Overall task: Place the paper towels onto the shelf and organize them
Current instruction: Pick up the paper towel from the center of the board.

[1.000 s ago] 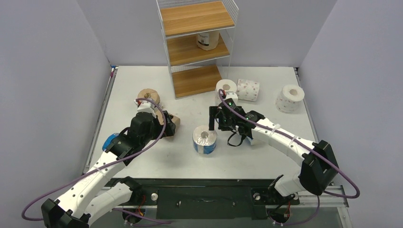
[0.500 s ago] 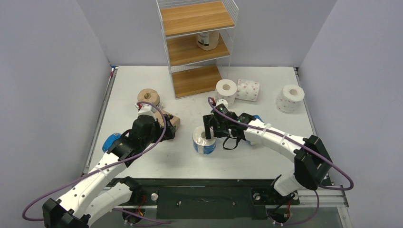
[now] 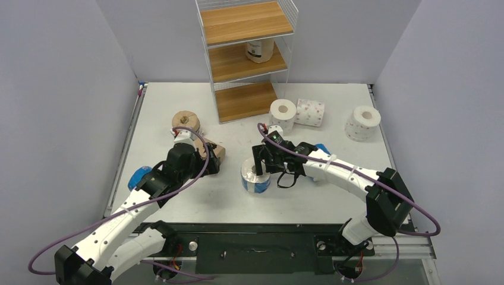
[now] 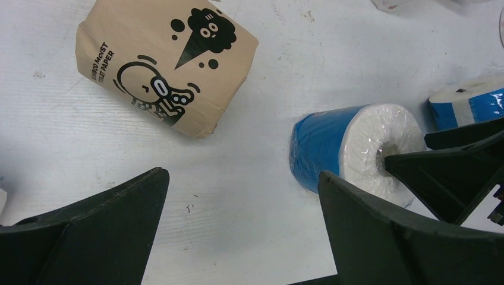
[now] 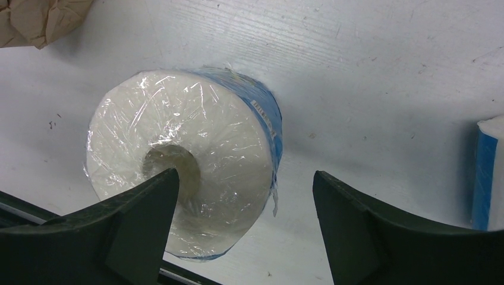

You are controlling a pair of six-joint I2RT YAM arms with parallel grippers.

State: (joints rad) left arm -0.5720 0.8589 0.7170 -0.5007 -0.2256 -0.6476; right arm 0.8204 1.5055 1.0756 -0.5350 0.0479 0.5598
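Note:
A blue-wrapped paper towel roll (image 3: 255,176) stands on end mid-table. My right gripper (image 3: 260,160) hangs open over it. In the right wrist view one finger (image 5: 136,219) sits over the core of this roll (image 5: 190,154); the other finger stands clear of its side. My left gripper (image 4: 242,178) is open over bare table, with a tan packet (image 4: 166,65) ahead and the same blue roll (image 4: 350,148) to its right. The shelf (image 3: 246,62) stands at the back with one white roll (image 3: 260,50) on its middle board.
A tan roll (image 3: 186,122) lies left of the shelf. Three white rolls (image 3: 283,111), (image 3: 310,112), (image 3: 362,122) lie at the back right. One blue roll (image 3: 138,176) peeks out under my left arm, another (image 3: 321,148) behind my right arm.
My right gripper moved left and down onto the upright blue roll and its jaws narrowed a little. The left arm barely shifted.

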